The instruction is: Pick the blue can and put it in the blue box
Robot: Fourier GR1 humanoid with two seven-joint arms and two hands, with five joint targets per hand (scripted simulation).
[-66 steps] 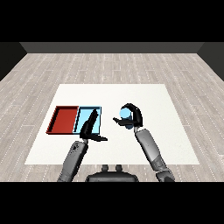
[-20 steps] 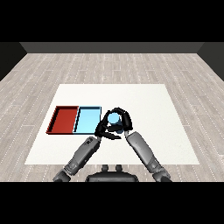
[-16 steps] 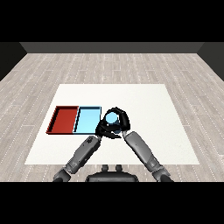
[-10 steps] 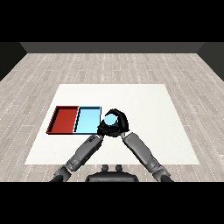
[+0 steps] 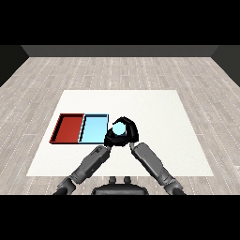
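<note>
The fingers [image 5: 127,123] of the right hand [image 5: 129,133] are curled round the blue can [image 5: 119,129], wrapping round its side so that its round, pale blue top shows uncovered. The can sits just beside the right edge of the blue box [image 5: 93,129], about level with that tray's near half, and looks to be carried above the tabletop [image 5: 154,105] rather than standing on it, though this view does not settle that. The left hand [image 5: 110,139] lies close against the can's near left side, also beside the blue box's right edge; whether its fingers are closed or slack cannot be told here. The red box [image 5: 69,128] touches the blue box's left edge.

The can is likely rigid and light, with a smooth round wall that could slip or roll. Holding it round the middle of the body, fingers opposite thumb, seems the safest hold; it should keep upright when lowered into the blue box.
</note>
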